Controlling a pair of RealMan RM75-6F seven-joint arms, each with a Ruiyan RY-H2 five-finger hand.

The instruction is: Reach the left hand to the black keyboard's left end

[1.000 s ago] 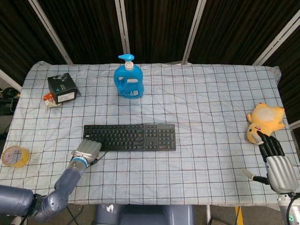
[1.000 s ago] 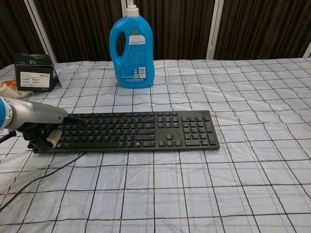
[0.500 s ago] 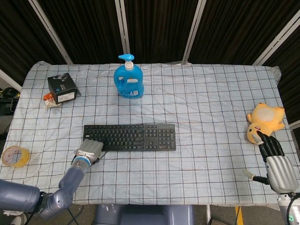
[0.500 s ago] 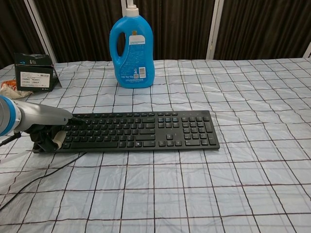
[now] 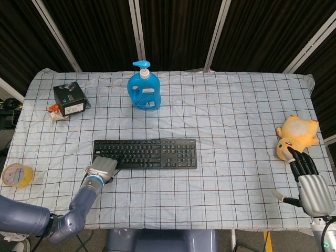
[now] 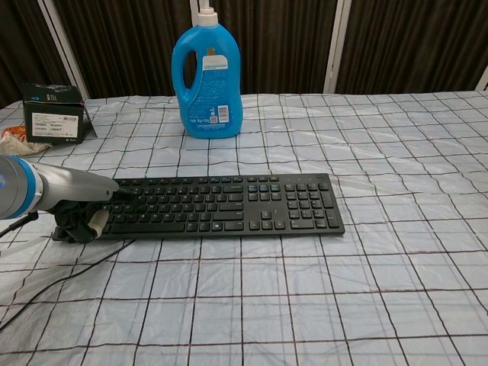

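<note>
The black keyboard lies across the middle of the checked cloth, also seen as the keyboard in the chest view. My left hand sits at the keyboard's near left corner. In the chest view the left hand lies over that left end, one fingertip reaching onto the keys and its dark fingers bent down at the front edge. It holds nothing that I can see. My right hand hovers far off at the table's right edge, fingers straight and apart, empty.
A blue detergent bottle stands behind the keyboard. A black box sits at the back left, a tape roll at the left edge. A yellow plush toy lies just beyond my right hand. The keyboard cable trails toward the front.
My left hand has edged a little to the right and settled lower onto the keyboard's left end. The right hand and the keyboard have not moved.
</note>
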